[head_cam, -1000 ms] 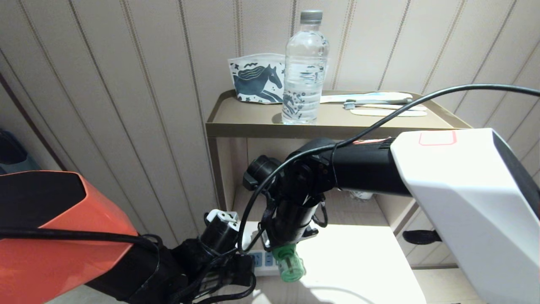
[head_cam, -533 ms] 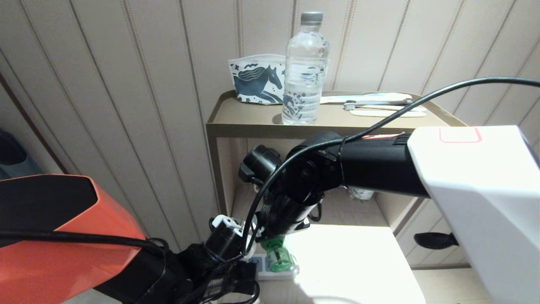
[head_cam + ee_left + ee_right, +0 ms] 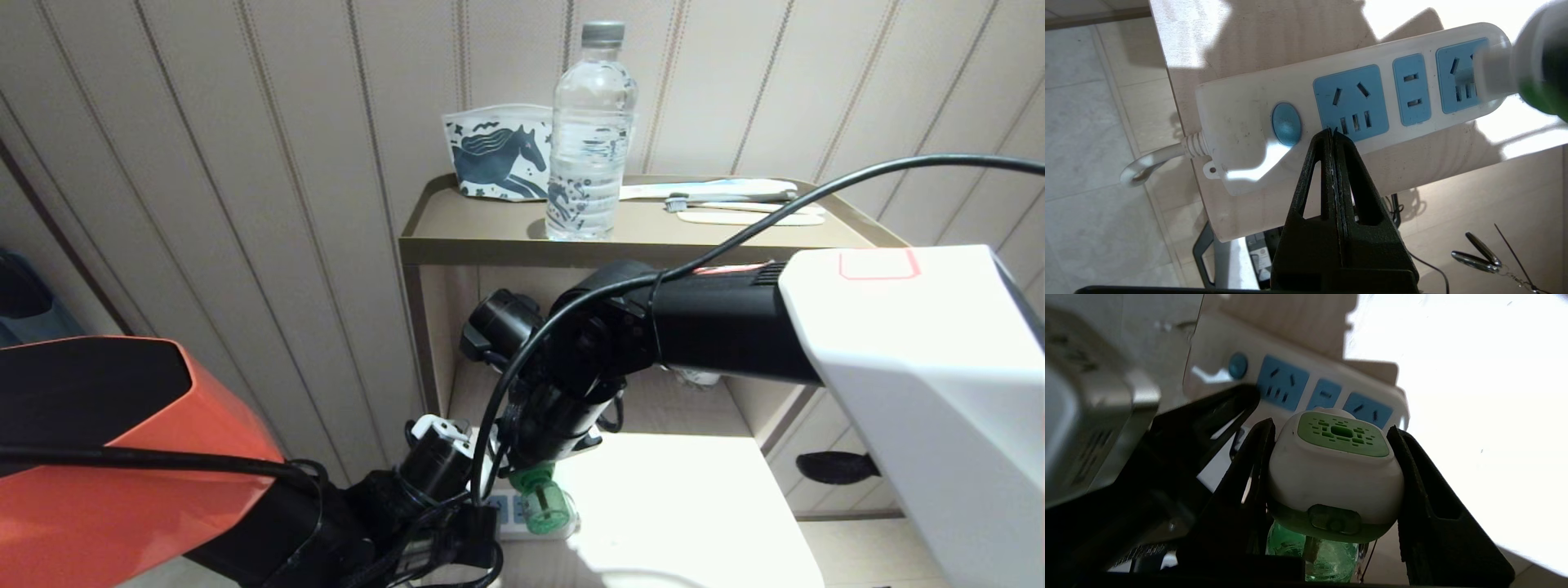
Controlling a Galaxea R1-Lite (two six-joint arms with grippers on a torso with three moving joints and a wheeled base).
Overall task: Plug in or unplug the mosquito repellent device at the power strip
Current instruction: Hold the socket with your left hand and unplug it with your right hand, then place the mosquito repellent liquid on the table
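A: Right gripper [image 3: 1333, 469] — what's it doing?

B: It's clamping the mosquito repellent device [image 3: 1336, 473] by its white head, one black finger on each side, green vent face pointing away from the power strip [image 3: 1294, 390]. The green bottle is hanging out the front, away from the wrist.

A: And the left gripper [image 3: 1334, 134]?

B: Jaws pressed together, nothing between them. The tip is hovering at the near edge of the strip, btwn the round blue button [image 3: 1286, 124] and the first socket face. Whether it's actually touching, can't tell. Prob. it's there to steady the strip.

A: Which step, then?

B: Looks like plugging in, approach phase. In the left wrist view the device is sitting over the socket [image 3: 1459, 83] at the strip's far end from the cord [image 3: 1155, 161], and its blurred white base is overlapping that blue face. Whether the pins are seated or just lined up isn't visible.

A: Where's the strip itself?

B: It's lying on a pale low tabletop [image 3: 694, 506], at its left edge, below a shelf unit [image 3: 457, 237] w/ a water bottle [image 3: 589, 139] on top.

A: Next move?

B: Prob. a straight push along the pin axis, w/ the strip held firm so it's not sliding.
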